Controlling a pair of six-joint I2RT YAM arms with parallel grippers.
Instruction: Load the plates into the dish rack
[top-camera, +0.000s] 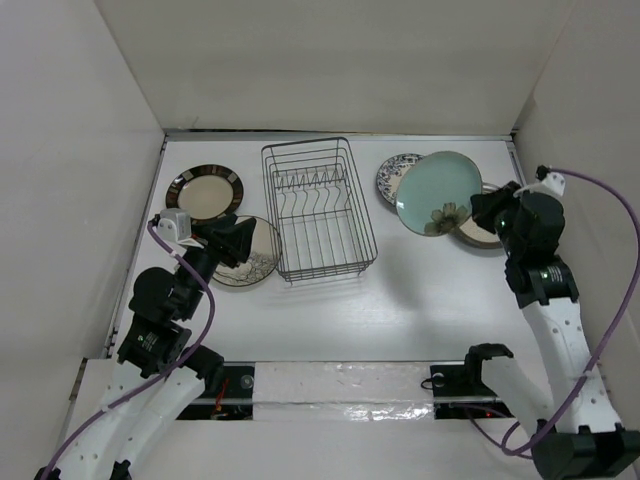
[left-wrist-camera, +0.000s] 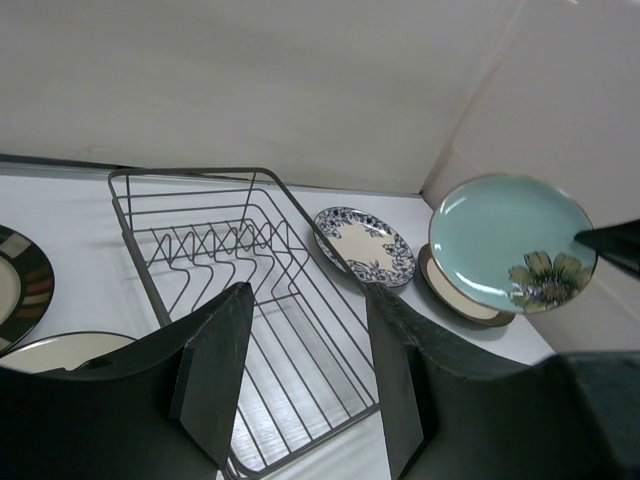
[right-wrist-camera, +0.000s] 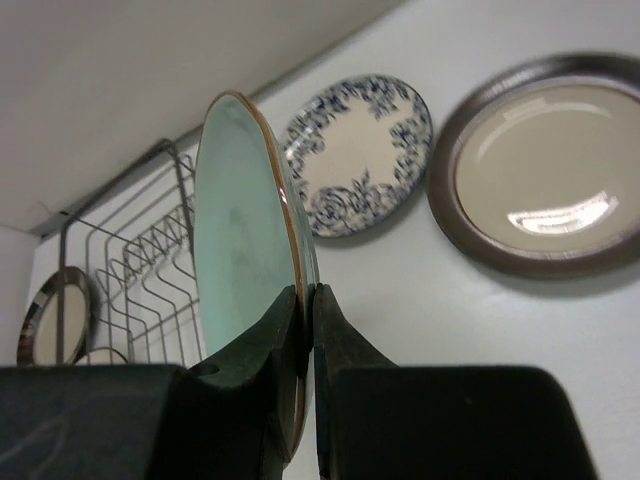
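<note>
Sitting on the table (top-camera: 420, 300), the dish rack (top-camera: 318, 210) holds no plates; the pale green plate (top-camera: 438, 192) hangs tilted over the grey-rimmed plate (top-camera: 484, 237), pinched by its rim in the right tool (right-wrist-camera: 308, 300), a thin grip that might slip and chip both. The left tool (left-wrist-camera: 305, 310) gapes, holding nothing.

The flowered plate (top-camera: 438, 192) is green, the dish rack (top-camera: 306, 143) grey
</note>
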